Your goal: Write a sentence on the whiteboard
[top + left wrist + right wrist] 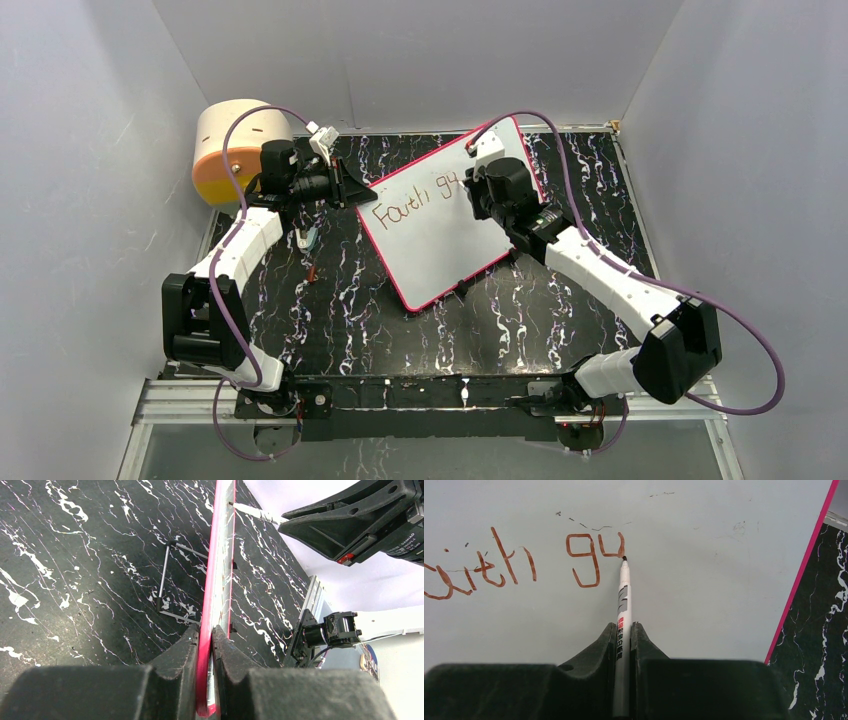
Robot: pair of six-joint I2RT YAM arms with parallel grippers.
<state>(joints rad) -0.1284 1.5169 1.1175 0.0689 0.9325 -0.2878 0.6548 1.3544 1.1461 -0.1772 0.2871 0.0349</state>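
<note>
The whiteboard sits slantwise at the far middle of the black marbled surface, with both arms on it. The right end effector is pressed together on a slim white marker, pinching the barrel. The dark tip touches the board at the bottom of the last stroke. The sentence reads roughly "Faith gu" in brownish-red on one line, so I judge the second word is under way and most of the writing is left to do. The left end effector is clamped on the board's pink frame at its left edge, one finger on each face.

The board looks thin, stiff and light, and its glossy face looks slippery, so the frame is the sensible place to hold it. It seems to be propped on a thin wire stand, though I cannot tell how steeply. I expect it would skid or tip under the pen without the left hold, so light pressure is called for.

Bare white runs right of the tip as far as the pink right edge, and there is room below for a second line. Past that edge is only dark surface. A tan-and-orange drum sits just beyond the left arm in the far left corner. White walls close in on three sides, so the left wrist has little room to move, while the right arm has open surface on its near side.
</note>
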